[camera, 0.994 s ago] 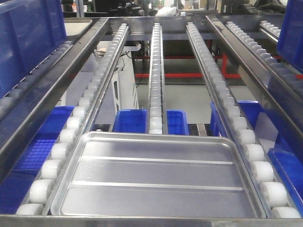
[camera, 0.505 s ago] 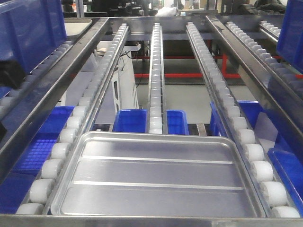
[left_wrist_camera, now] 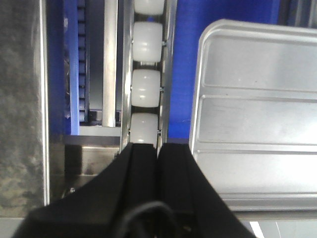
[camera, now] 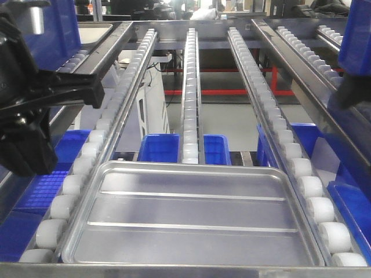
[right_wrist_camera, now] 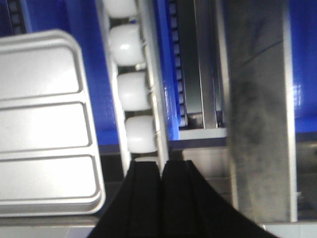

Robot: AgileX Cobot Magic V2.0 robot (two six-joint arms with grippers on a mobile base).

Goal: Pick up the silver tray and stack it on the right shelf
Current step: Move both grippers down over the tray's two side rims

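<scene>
- One silver tray [camera: 191,217], two ridges, three bands: lies flat at the near end of the middle shelf [camera: 174,271], between two roller rails [camera: 110,121].
- Left gripper [left_wrist_camera: 157,158]: fingers pressed together, empty, over the left rail beside the tray.
- Right gripper [right_wrist_camera: 161,171]: fingers pressed together, empty, over the right rail.

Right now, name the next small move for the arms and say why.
Probably open the left gripper and right gripper: both are shut and empty, each over a roller rail beside the silver tray.
</scene>
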